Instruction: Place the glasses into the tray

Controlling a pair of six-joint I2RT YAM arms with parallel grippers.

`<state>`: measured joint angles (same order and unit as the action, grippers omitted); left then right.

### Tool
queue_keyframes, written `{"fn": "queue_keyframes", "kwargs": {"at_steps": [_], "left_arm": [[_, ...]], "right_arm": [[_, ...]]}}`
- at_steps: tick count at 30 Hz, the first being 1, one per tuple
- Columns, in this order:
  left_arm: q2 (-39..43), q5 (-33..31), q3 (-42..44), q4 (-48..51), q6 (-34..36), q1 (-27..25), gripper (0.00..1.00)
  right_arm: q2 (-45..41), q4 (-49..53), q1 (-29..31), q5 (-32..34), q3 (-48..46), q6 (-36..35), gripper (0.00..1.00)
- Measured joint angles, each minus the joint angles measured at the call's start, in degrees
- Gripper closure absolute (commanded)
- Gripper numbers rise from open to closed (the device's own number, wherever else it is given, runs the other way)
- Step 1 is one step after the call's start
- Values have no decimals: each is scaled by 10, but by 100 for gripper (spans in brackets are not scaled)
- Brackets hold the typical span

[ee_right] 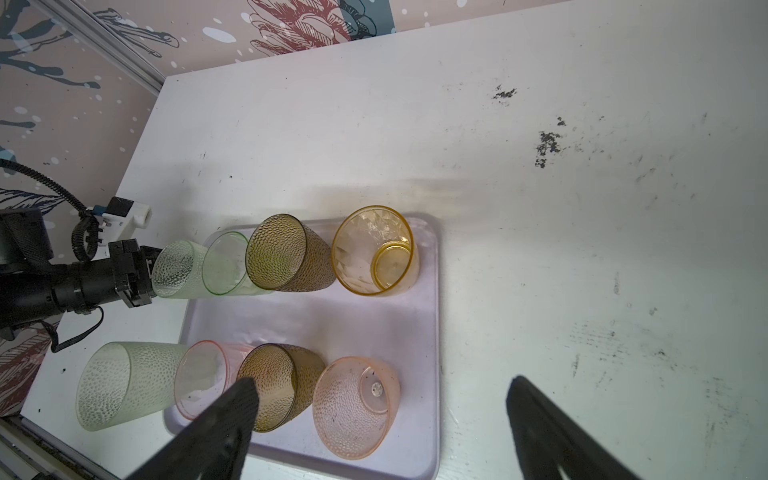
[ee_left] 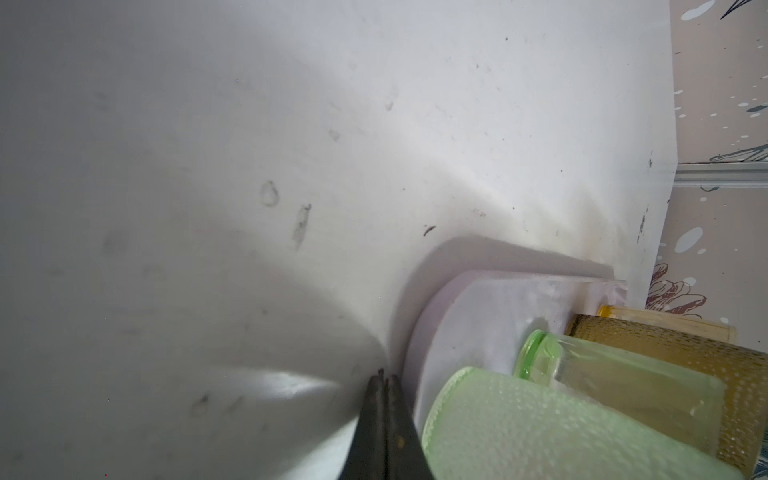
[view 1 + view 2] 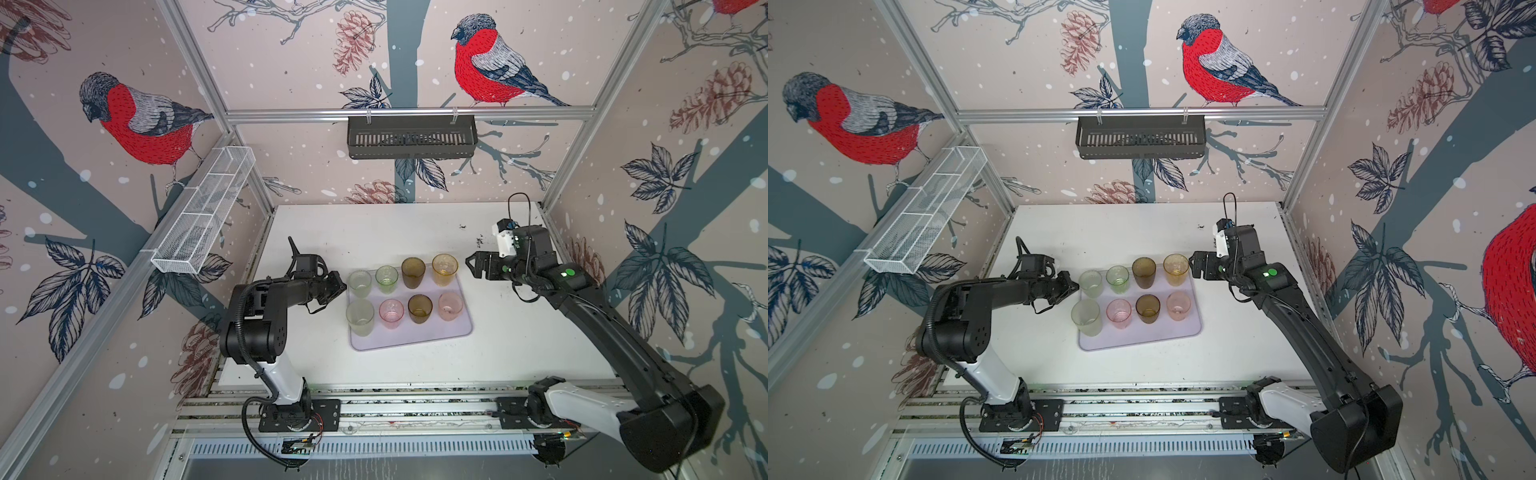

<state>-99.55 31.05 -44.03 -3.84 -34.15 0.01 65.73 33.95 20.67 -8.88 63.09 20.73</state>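
All eight glasses [image 3: 419, 308] appear to stand on the tray [image 3: 415, 341], so the job looks finished; beside it the left fingers [image 2: 376, 419] are clenched empty and the right fingers [image 1: 224, 424] are spread, grasping nothing.

No legible txt, labels or nos. anywhere (checked all views).

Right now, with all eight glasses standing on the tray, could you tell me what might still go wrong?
1. The shut left pincer sits close beside the far pale green glass at the left edge of the tray; a sideways swing could tip it into its neighbours.
2. The open right pincer hangs high to the right of the amber-yellow glass; a careless descent might clip its rim.
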Motion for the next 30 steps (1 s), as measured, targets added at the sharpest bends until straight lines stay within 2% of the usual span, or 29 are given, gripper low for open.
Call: {"fn": "queue_keyframes", "kwargs": {"at_steps": [19, 30], "left_arm": [[-32, 2, -28, -31, -19, -31, 99], [7, -29, -39, 14, -3, -21, 89]], "right_arm": [[-13, 0, -8, 10, -3, -1, 5], [-27, -2, -16, 41, 4, -15, 4]]}}
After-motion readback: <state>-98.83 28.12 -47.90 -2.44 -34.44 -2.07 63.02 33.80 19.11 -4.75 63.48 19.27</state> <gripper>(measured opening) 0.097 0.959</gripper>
